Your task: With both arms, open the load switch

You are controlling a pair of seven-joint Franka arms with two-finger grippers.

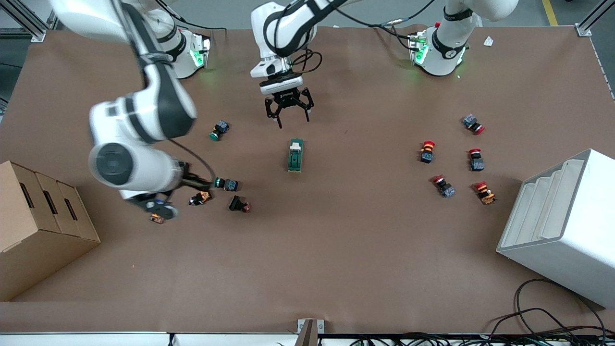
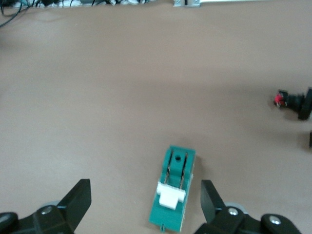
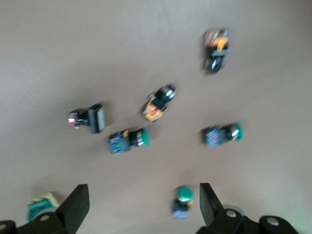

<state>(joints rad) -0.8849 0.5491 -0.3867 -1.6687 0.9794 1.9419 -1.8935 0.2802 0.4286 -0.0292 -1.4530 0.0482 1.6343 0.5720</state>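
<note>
The load switch (image 1: 295,155) is a dark green oblong block lying flat mid-table, its white lever at the end toward the robots' bases. My left gripper (image 1: 293,121) hangs open over the table just off that lever end. In the left wrist view the load switch (image 2: 174,192) lies below the open left gripper (image 2: 145,195), close to one finger and untouched. My right gripper (image 3: 141,204) is open and high over a scatter of push buttons, with the load switch (image 3: 41,204) at the picture's edge. In the front view the right arm's open gripper shows beyond its wrist.
Several small push buttons (image 1: 226,185) lie near the right arm, and one green-capped button (image 1: 219,129) lies closer to the bases. Several red-capped buttons (image 1: 451,163) lie toward the left arm's end. A cardboard box (image 1: 38,226) and a white stepped bin (image 1: 562,226) stand at the table's ends.
</note>
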